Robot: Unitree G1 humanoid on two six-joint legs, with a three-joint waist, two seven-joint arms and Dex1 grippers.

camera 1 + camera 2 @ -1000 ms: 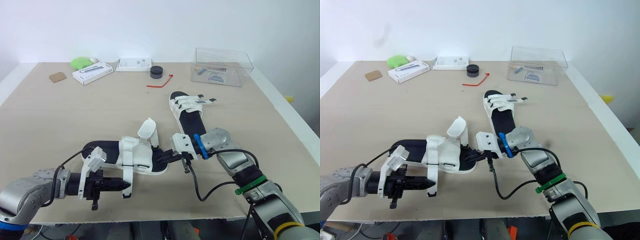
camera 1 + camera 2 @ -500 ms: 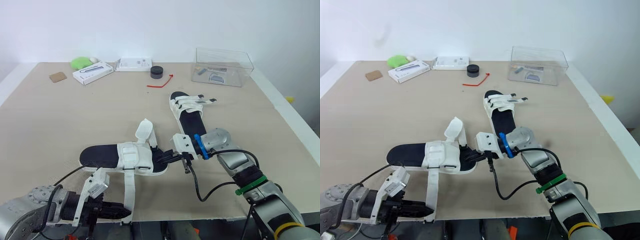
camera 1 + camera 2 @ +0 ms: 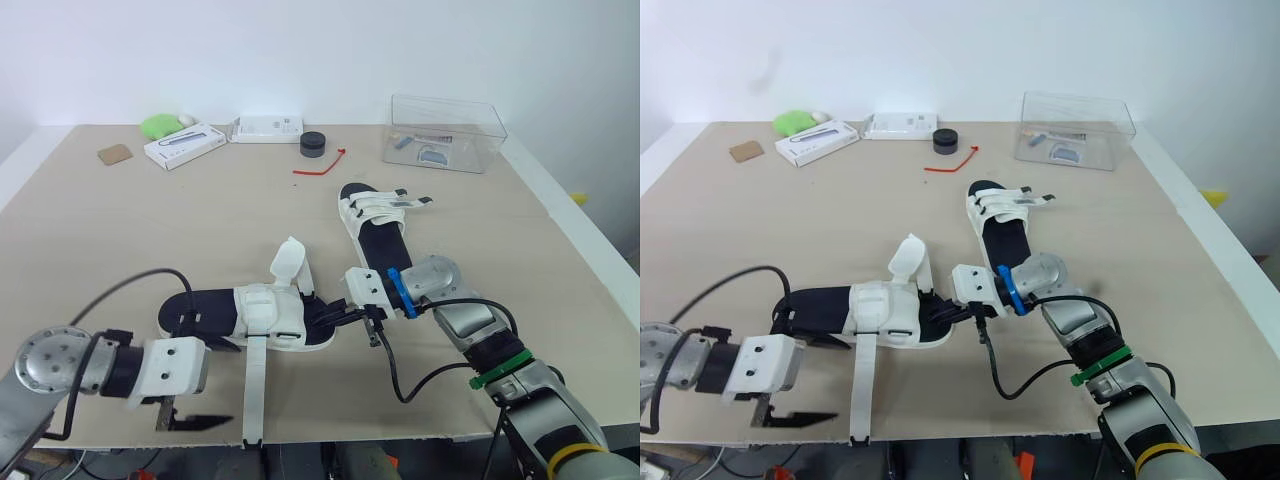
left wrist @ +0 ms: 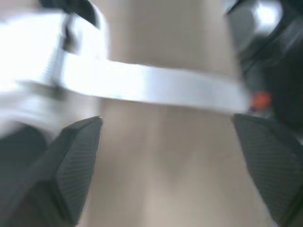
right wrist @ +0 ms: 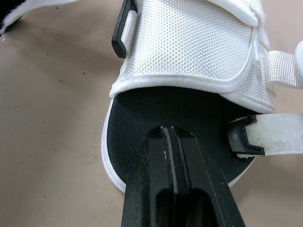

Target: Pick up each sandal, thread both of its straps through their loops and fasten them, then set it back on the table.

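Note:
The near sandal (image 3: 262,312), white uppers on a black sole, lies flat on the table. Its long white strap (image 3: 254,385) runs out toward the front edge, and its other strap flap (image 3: 291,262) stands up. My left gripper (image 3: 230,382) is open beside that long strap, which crosses between its spread fingers (image 4: 71,161) in the left wrist view. My right gripper (image 3: 332,315) is shut, its tip resting on the black footbed (image 5: 156,113) at the sandal's toe. The second sandal (image 3: 376,222) lies further back with its straps across it.
A clear plastic box (image 3: 444,131) stands at the back right. A black round object (image 3: 313,143), a red tie (image 3: 322,165), two white boxes (image 3: 184,145), a green object (image 3: 160,125) and a brown coaster (image 3: 115,154) sit along the back. The table's front edge (image 3: 350,437) is close to my left gripper.
My left gripper pulled the long strap toward the front edge, then opened and let it go; the strap now lies on the table. The sandal settled flat. The right arm stayed put.

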